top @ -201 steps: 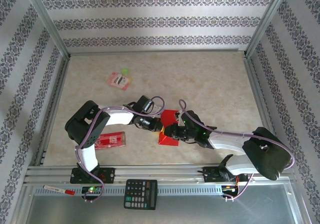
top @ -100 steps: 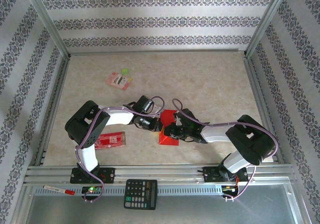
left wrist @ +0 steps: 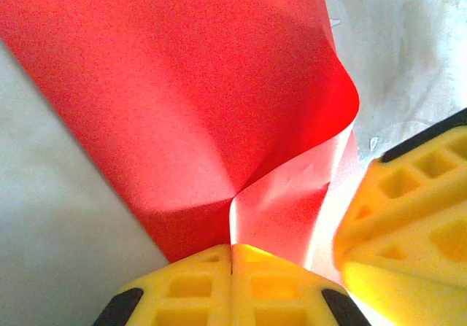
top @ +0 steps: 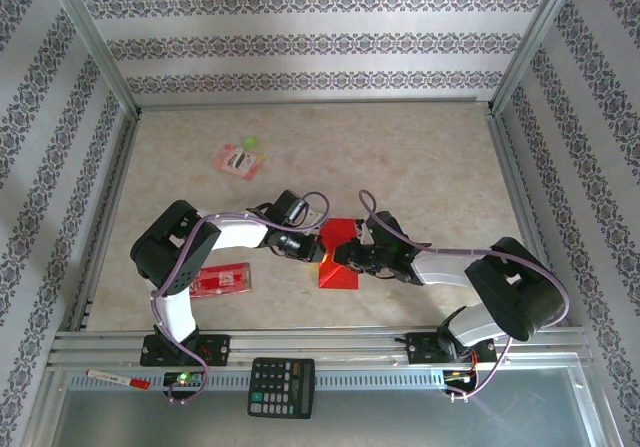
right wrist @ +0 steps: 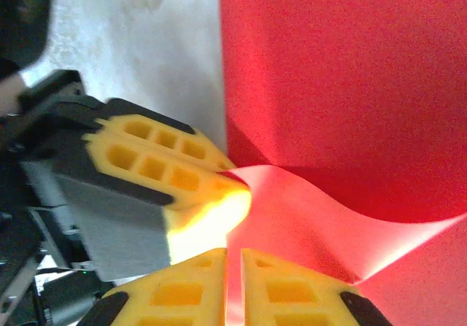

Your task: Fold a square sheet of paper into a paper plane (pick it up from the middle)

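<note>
Square sheet of paper point(top: 338, 267): pinched at its edge in the fully closed left gripper point(left wrist: 232, 257), billowed beyond the tips; not clamped in the nearly closed right gripper point(right wrist: 233, 257) just alongside. Risked a tear or stray crease if tugged, with grippers so close. Noted from overhead: whole outline; from wrists: pinch, buckle between grippers.

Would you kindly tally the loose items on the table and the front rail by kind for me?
paper: 1, the red sheet of paper
packets: 2, the red packet and the pink packet
calculator: 1
pen: 1
Total: 5
</note>
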